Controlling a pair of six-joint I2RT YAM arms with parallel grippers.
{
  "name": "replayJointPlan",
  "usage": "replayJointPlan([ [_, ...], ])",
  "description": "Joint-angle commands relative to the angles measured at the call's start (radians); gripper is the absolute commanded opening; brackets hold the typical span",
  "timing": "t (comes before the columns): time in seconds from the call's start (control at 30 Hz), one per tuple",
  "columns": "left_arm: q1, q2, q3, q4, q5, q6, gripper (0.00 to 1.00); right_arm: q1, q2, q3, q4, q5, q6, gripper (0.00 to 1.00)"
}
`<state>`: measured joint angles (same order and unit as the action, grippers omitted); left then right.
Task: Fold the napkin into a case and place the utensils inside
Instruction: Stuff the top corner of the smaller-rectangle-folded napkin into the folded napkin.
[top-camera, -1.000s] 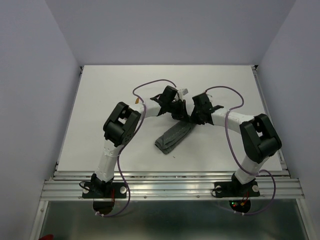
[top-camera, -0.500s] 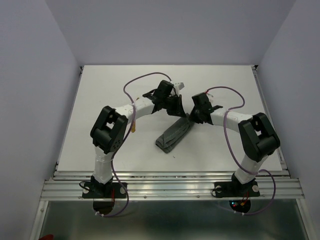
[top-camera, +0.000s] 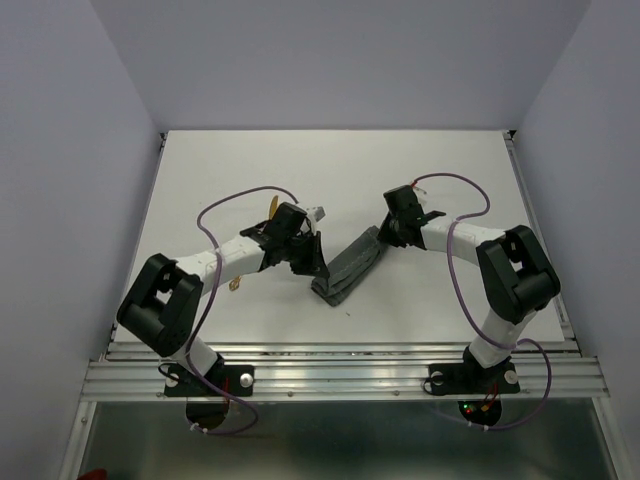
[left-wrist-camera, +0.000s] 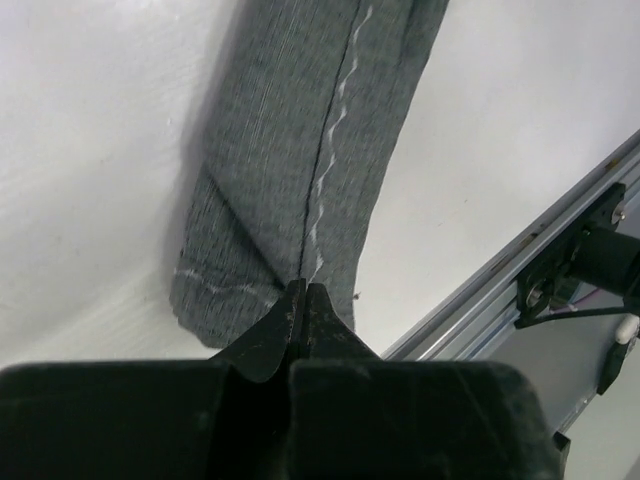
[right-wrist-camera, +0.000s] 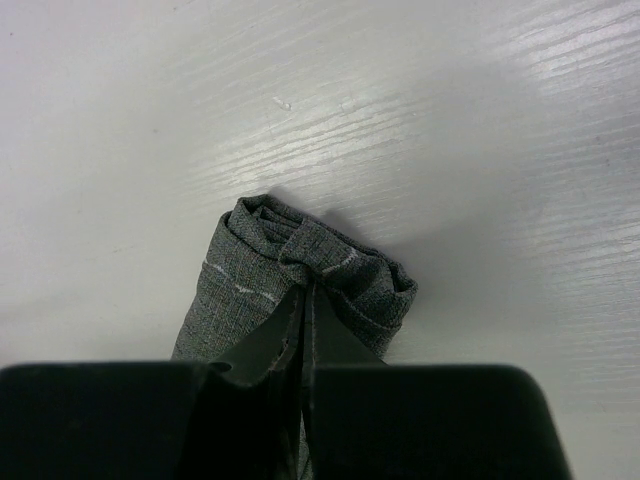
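The napkin (top-camera: 350, 264) lies as a long, narrow dark grey case, running diagonally across the middle of the white table. Its pale hem stitching (left-wrist-camera: 335, 120) runs along the strip. My left gripper (top-camera: 317, 270) is shut, and its tips (left-wrist-camera: 303, 290) rest over the strip's near left end. My right gripper (top-camera: 383, 236) is also shut, with its tips (right-wrist-camera: 306, 290) against the bunched, rolled far end of the cloth (right-wrist-camera: 330, 262). I see nothing held between either pair of jaws. The utensils are partly hidden behind my left arm.
An aluminium rail (top-camera: 340, 366) runs along the table's near edge and shows close to the cloth's end (left-wrist-camera: 500, 290). Purple cables loop over both arms (top-camera: 455, 205). Pale walls close in the table on the left, right and back.
My left arm has swung from the strip's far end, beside the right gripper, down and left to its near end. The right gripper and the cloth have hardly moved.
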<state>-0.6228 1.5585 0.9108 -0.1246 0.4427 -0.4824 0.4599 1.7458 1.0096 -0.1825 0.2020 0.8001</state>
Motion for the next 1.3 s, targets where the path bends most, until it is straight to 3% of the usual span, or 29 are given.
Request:
replayJointPlan([
  [0.0,-0.006,-0.055,-0.073,0.057,0.008,-0.024,0.00,0.010,0.043,-0.008,-0.068,0.025,-0.015,0.01],
  [0.33,-0.063,0.084,-0.139,0.226,0.060,-0.062,0.00,0.010,0.040,-0.005,-0.074,0.023,-0.010,0.01],
  [0.6,-0.084,0.104,-0.132,0.234,0.030,-0.056,0.00,0.010,0.050,-0.005,-0.075,0.023,-0.015,0.01],
  [0.83,-0.086,0.019,-0.084,0.122,-0.045,0.002,0.00,0.010,0.044,-0.008,-0.077,0.031,-0.016,0.01],
  [1.1,-0.086,-0.129,0.060,-0.153,-0.332,0.082,0.00,0.010,0.029,-0.005,-0.083,0.039,-0.021,0.01],
  [1.2,-0.098,-0.149,0.086,-0.168,-0.378,0.097,0.20,0.010,0.031,0.000,-0.081,0.040,-0.022,0.01],
  [1.23,-0.106,-0.150,0.098,-0.164,-0.387,0.102,0.33,0.010,0.027,0.000,-0.083,0.037,-0.022,0.01],
  [1.27,-0.113,-0.140,0.105,-0.162,-0.403,0.108,0.39,0.010,0.024,0.001,-0.083,0.034,-0.022,0.02],
])
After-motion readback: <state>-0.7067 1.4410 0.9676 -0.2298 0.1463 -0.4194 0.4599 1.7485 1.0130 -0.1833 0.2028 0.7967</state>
